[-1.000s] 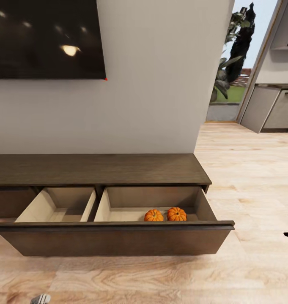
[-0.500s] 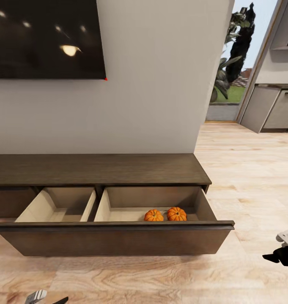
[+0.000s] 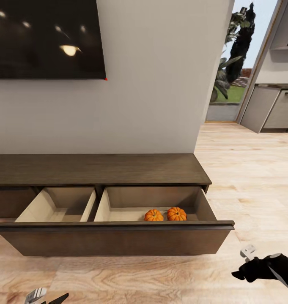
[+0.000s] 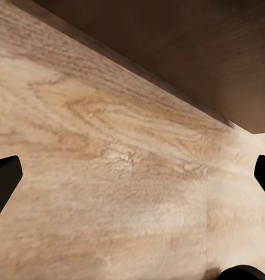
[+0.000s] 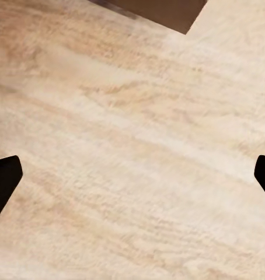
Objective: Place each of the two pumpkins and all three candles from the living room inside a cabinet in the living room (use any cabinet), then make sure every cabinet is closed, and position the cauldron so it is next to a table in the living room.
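Observation:
The cabinet [image 3: 97, 169] is a long dark brown unit against the wall, and its wide drawer [image 3: 118, 238] stands pulled out. Two orange pumpkins [image 3: 154, 215] [image 3: 176, 214] sit side by side in the drawer's right compartment; the left compartment [image 3: 59, 207] holds nothing I can see. My right gripper [image 3: 248, 270] hangs low over the floor, right of the drawer front. My left gripper [image 3: 46, 297] peeks in at the bottom edge. In both wrist views the grippers [image 4: 132, 178] [image 5: 132, 175] are open over bare wood floor. The candles, cauldron and table are out of view.
A dark TV screen [image 3: 46, 38] hangs on the wall above the cabinet. To the right an opening shows plants [image 3: 234, 59] outside and grey kitchen units [image 3: 275, 105]. Pale wood floor [image 3: 253, 177] stretches to the right of the cabinet.
My right gripper has come into view from the right edge and moved left and down toward the drawer's corner. The left gripper has edged up slightly. Pumpkins and drawer are unchanged.

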